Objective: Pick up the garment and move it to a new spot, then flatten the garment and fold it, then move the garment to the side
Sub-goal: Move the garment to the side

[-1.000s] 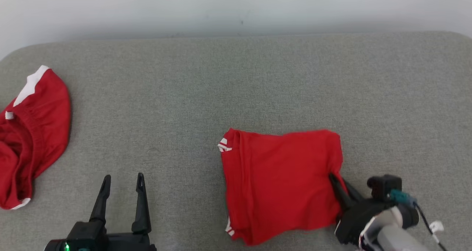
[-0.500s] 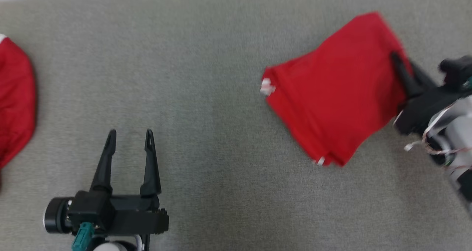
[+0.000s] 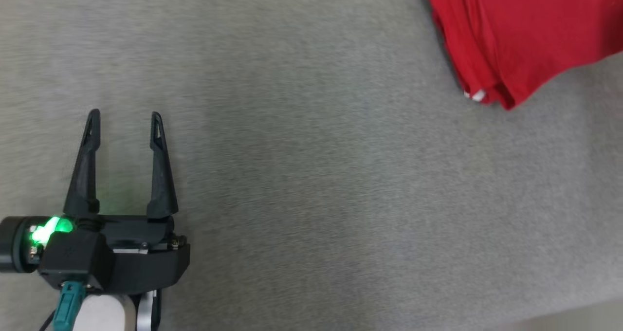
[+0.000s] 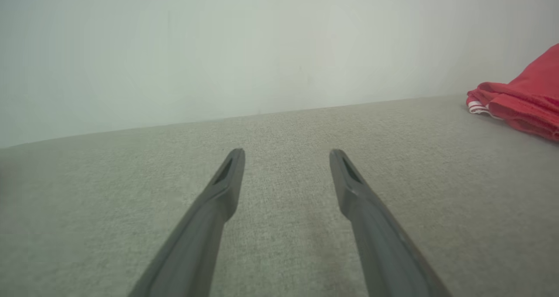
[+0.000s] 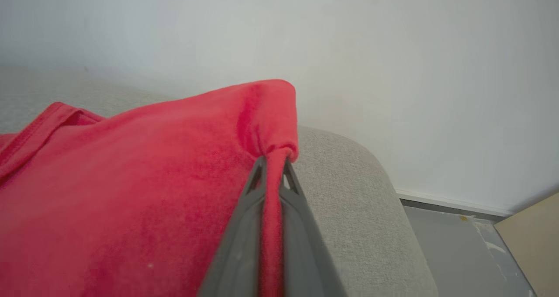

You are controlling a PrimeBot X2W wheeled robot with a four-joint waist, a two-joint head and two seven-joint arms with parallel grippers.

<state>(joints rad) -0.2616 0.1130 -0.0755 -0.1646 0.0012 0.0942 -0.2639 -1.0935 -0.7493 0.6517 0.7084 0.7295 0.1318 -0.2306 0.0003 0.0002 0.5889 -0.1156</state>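
Observation:
The folded red garment (image 3: 521, 34) with white trim lies at the top right of the head view on the grey padded table (image 3: 316, 185). In the right wrist view my right gripper (image 5: 271, 162) is shut on a pinched edge of the garment (image 5: 131, 192), near the table's rounded corner. My left gripper (image 3: 124, 119) stands open at the lower left of the head view, nothing between its fingers. The left wrist view has my left gripper (image 4: 286, 153) low over bare cloth, with the garment (image 4: 519, 102) far off to its right.
A pale wall (image 4: 262, 48) rises behind the table. Past the table's rounded corner (image 5: 371, 192), the right wrist view shows grey floor (image 5: 454, 244) and a tan panel (image 5: 533, 240). The table's near edge (image 3: 559, 311) shows at the head view's lower right.
The head camera has swung down and right. My right gripper has carried the garment right and farther away, turning it; that arm has left the head view. The left gripper stays open.

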